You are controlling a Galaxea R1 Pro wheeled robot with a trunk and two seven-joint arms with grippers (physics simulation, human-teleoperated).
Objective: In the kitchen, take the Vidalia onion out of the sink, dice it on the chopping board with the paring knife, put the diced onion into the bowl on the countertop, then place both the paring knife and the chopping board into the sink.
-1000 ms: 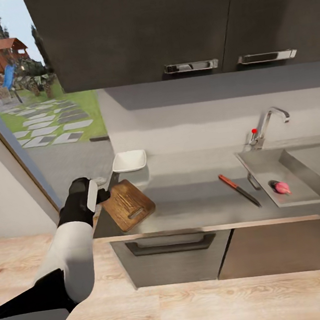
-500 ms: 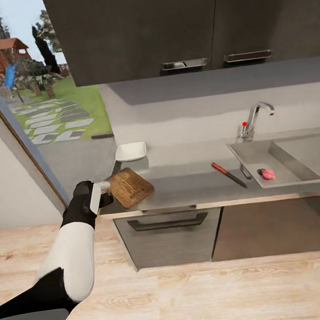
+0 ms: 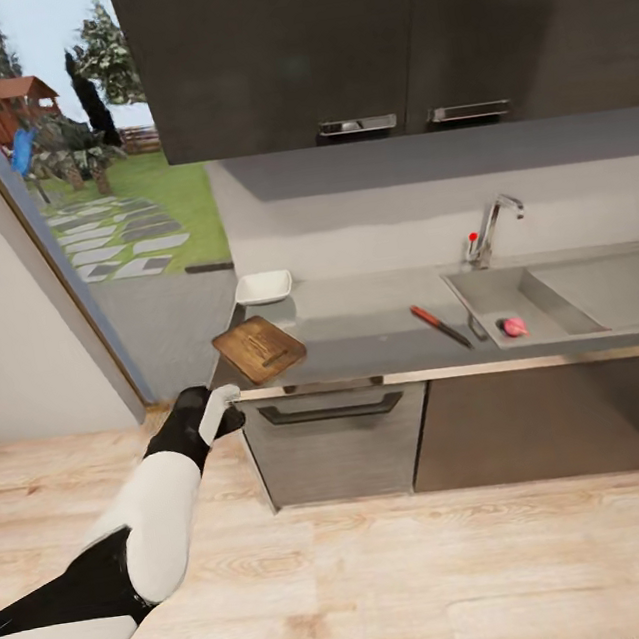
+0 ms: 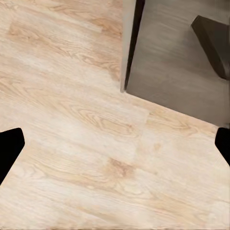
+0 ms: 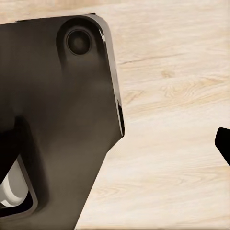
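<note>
The dark-brown chopping board (image 3: 259, 349) lies at the left end of the grey countertop (image 3: 360, 319), with the white bowl (image 3: 263, 288) just behind it. The red-handled paring knife (image 3: 439, 326) rests on the counter beside the sink (image 3: 477, 289). Inside the basin sits the pinkish Vidalia onion (image 3: 513, 326). My left gripper (image 3: 222, 409) hangs below the counter's left front corner, apart from the board. In the left wrist view the gripper (image 4: 115, 148) is open and empty over the floor. In the right wrist view a fingertip (image 5: 224, 143) shows at the edge, with nothing held.
The chrome tap (image 3: 489, 227) with its red knob stands behind the sink. Dark upper cabinets (image 3: 374, 40) hang over the counter, and a handled drawer (image 3: 327, 414) is under the board. A glass door (image 3: 94, 218) is at the left. Light wood floor (image 3: 443, 565) stretches before the cabinets.
The whole view has drawn back from the counter, so the camera has moved. My left gripper, beside the board's corner earlier, now hangs lower, in front of the cabinet.
</note>
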